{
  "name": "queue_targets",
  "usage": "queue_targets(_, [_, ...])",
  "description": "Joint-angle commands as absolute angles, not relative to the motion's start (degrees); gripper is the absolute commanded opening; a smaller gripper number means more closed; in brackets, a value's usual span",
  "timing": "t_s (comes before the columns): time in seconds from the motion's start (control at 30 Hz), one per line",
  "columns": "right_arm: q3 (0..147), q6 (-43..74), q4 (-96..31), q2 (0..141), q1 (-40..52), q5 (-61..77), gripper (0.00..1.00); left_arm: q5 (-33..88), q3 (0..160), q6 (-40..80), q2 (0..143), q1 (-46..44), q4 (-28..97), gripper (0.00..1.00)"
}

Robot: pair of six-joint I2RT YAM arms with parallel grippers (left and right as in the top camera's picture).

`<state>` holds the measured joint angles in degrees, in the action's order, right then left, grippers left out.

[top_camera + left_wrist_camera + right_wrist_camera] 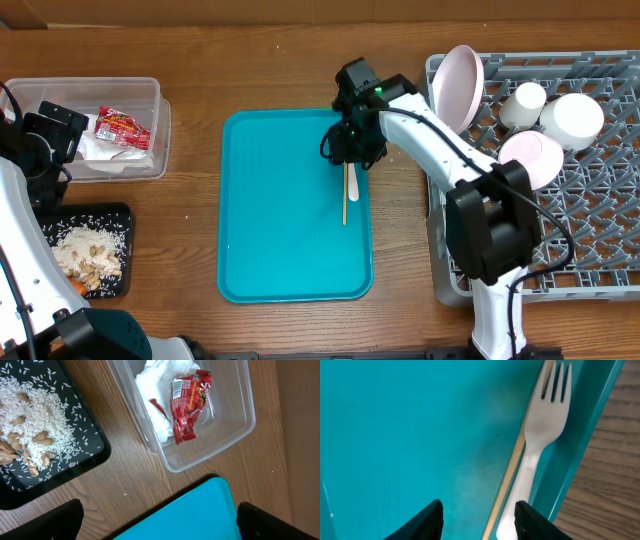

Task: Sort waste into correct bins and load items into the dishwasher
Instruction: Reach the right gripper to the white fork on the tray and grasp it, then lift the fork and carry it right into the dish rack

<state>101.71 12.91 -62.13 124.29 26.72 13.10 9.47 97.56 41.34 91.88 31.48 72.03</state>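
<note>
A pale fork [540,425] lies on the teal tray [290,220] by its right wall, next to a thin wooden stick [512,470]; the fork also shows in the overhead view [353,182]. My right gripper [480,522] is open, low over the fork's handle end and the stick [350,150]. My left gripper [160,520] is open and empty, by the clear tub [240,415]. The tub holds white napkins [150,385] and a red wrapper [187,405]. The black tray [95,455] holds rice scraps [35,415]. An orange bit [78,287] shows at its edge.
The grey dish rack [600,230] at the right holds an upright plate [455,85], a cup [523,103] and two bowls [572,118] [533,155]. The clear tub [150,130] and black tray [120,215] sit at the far left.
</note>
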Motion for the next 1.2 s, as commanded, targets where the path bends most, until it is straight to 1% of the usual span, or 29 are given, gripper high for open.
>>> queue_targets(0.0, [101.3, 13.7, -62.3, 124.7, 27.0, 12.9, 0.49, 9.5, 98.1, 40.0, 91.6, 31.1, 72.0, 1.0])
queue_targets(0.27, [96.1, 13.7, -59.3, 125.6, 27.0, 10.7, 0.5, 9.5, 98.1, 40.1, 91.6, 31.1, 72.0, 1.0])
queue_targets(0.6, [94.8, 13.7, -58.7, 128.2, 27.1, 10.8, 0.49, 9.5, 98.1, 40.0, 91.6, 31.1, 72.0, 1.0])
queue_targets(0.77, [94.8, 11.7, -60.2, 128.2, 28.0, 10.7, 0.43, 9.5, 98.1, 40.1, 91.6, 31.1, 72.0, 1.0])
queue_targets(0.97, [94.8, 8.5, -61.1, 128.2, 31.7, 9.1, 0.36, 9.5, 98.1, 40.0, 91.6, 31.1, 72.0, 1.0])
queue_targets(1.17, [94.9, 9.3, -60.4, 128.2, 33.8, 5.6, 0.34, 9.5, 98.1, 40.1, 91.6, 31.1, 72.0, 1.0])
